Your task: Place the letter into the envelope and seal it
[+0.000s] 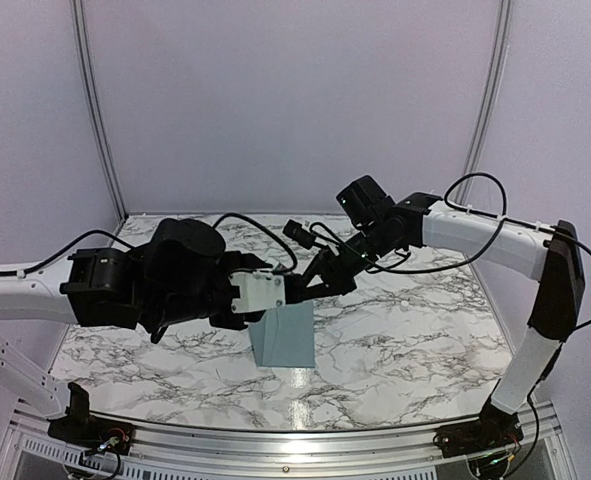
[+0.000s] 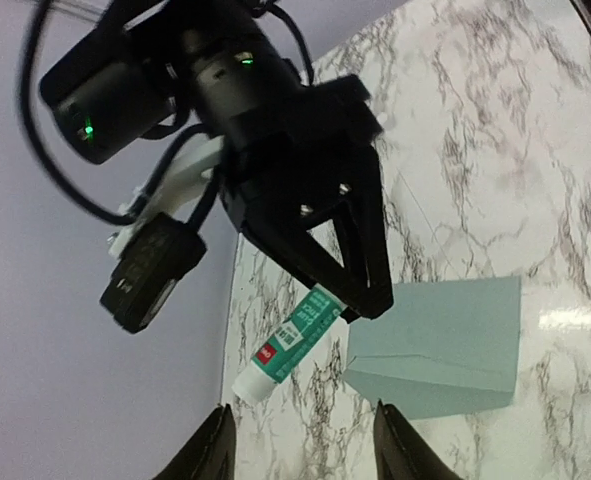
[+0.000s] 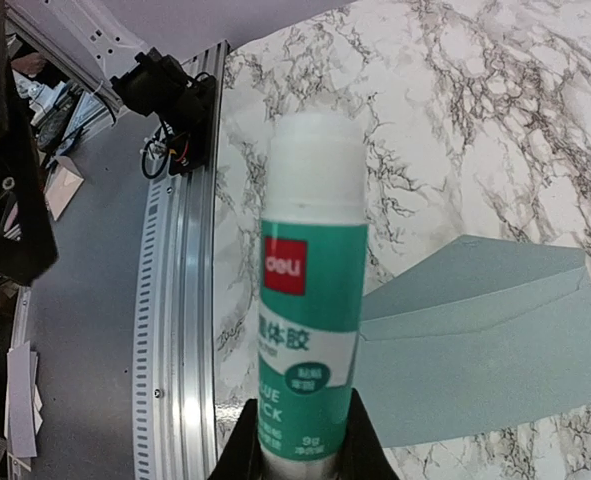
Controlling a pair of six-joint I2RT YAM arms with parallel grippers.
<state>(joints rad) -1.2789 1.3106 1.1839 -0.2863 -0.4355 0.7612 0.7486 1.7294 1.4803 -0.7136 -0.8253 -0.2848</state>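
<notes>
Toward the near edge of the marble tabletop [image 1: 425,340], about midway between its left and right edges, a blue-grey envelope [image 1: 285,338] is lying flat with its flap opened out to the left. No letter is showing anywhere, so whether it is already inside cannot be told.

Above the envelope, the right pincer [image 3: 300,450] is gripping a glue stick [image 3: 310,300] by its base. Its jaws are closed narrowly around the green-and-white tube, and the white cap is pointing toward the left arm. The left pincer [image 2: 305,455] is hovering near that cap, its fingers standing apart with nothing between them.

Several things look likely to go wrong from here. The cap appears to be on, so rubbing the stick on the paper now would lay down no glue. If the left pincer is going to pull the cap, a skewed grip could twist the tube out of the right pincer's hold and drop it onto the envelope. The envelope is resting loose on smooth marble, so a sideways push from the stick would probably slide it rather than coat it. With the flap lying open, the glue has an exposed inner face to reach.

Both arms are meeting over the envelope and hiding its far edge from the overhead camera. Black cables [image 1: 480,176] are looping off the wrists close to the fingers. A metal rail [image 1: 275,440] is running along the near edge.
</notes>
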